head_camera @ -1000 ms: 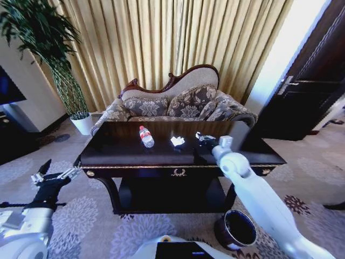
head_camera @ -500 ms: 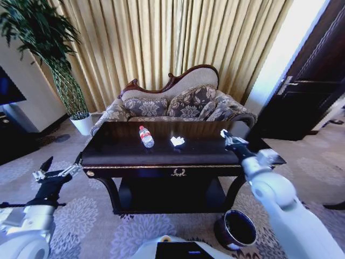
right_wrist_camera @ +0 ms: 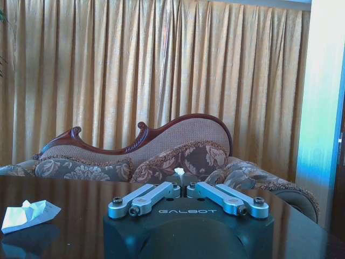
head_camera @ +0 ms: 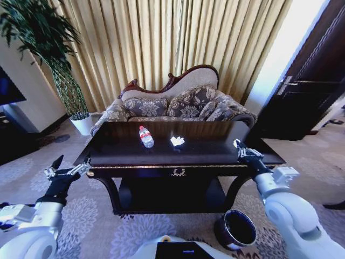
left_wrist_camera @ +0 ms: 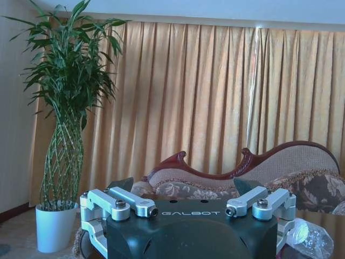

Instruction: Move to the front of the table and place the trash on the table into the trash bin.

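The dark glossy table (head_camera: 215, 151) stands straight ahead. On it lie a clear bottle (head_camera: 146, 136) with a red-white label and, to its right, crumpled white paper (head_camera: 177, 141). My right gripper (head_camera: 241, 148) hovers over the table's right front part. In the right wrist view its fingers (right_wrist_camera: 180, 181) are shut on a small white wrapper bit (right_wrist_camera: 179, 171), with the paper (right_wrist_camera: 24, 214) lying off to one side. My left gripper (head_camera: 67, 171) is open, low off the table's left front corner; the left wrist view shows the bottle (left_wrist_camera: 310, 237) nearby. The dark trash bin (head_camera: 237, 229) stands on the carpet under my right arm.
A patterned sofa (head_camera: 172, 105) stands close behind the table, with curtains beyond it. A tall plant in a white pot (head_camera: 82, 124) is at the back left, a black TV stand (head_camera: 11, 140) at far left. A dark door (head_camera: 312, 91) is at right.
My right arm has drawn back from the table's middle to its right front edge, and the small white wrapper bit has moved along in its fingers. The left gripper has edged closer to the table corner.
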